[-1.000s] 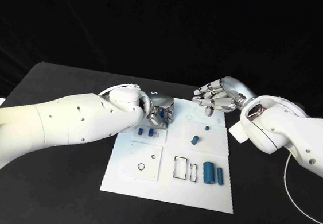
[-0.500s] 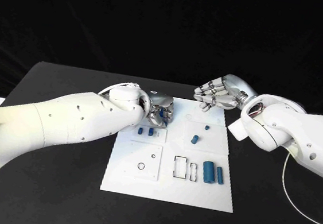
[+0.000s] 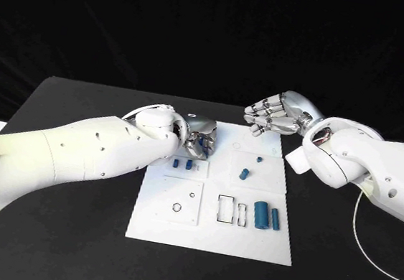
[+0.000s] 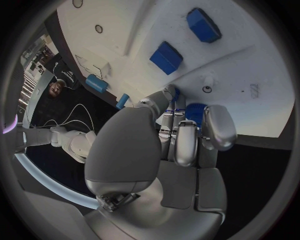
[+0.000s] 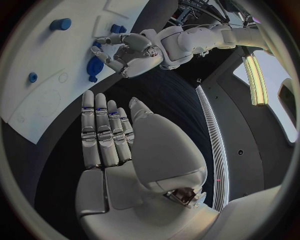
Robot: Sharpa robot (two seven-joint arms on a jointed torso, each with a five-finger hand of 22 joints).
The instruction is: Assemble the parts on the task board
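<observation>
The left robot hand (image 3: 199, 142) is down at the far left part of the task board (image 3: 210, 237), its fingers curled in around a small blue part (image 4: 195, 111) that shows between the fingertips in the left wrist view; I take it to be gripping that piece, probably to seat it in the board there. The right robot hand (image 3: 274, 118) hangs above the far edge of the board, holding nothing, with its fingers straight and side by side, as if kept out of the way while the other works. The board is a flat white plate in the middle of the black bench (image 3: 72, 162), marked with thin outlines and small rings. Two small blue blocks (image 3: 185, 166) lie just near of the left hand, a little blue piece (image 3: 243, 174) sits in the middle, and two blue cylinders (image 3: 265, 217) lie on their sides towards the near right beside a rectangular outline, so most of the assembly looks yet to be done
</observation>
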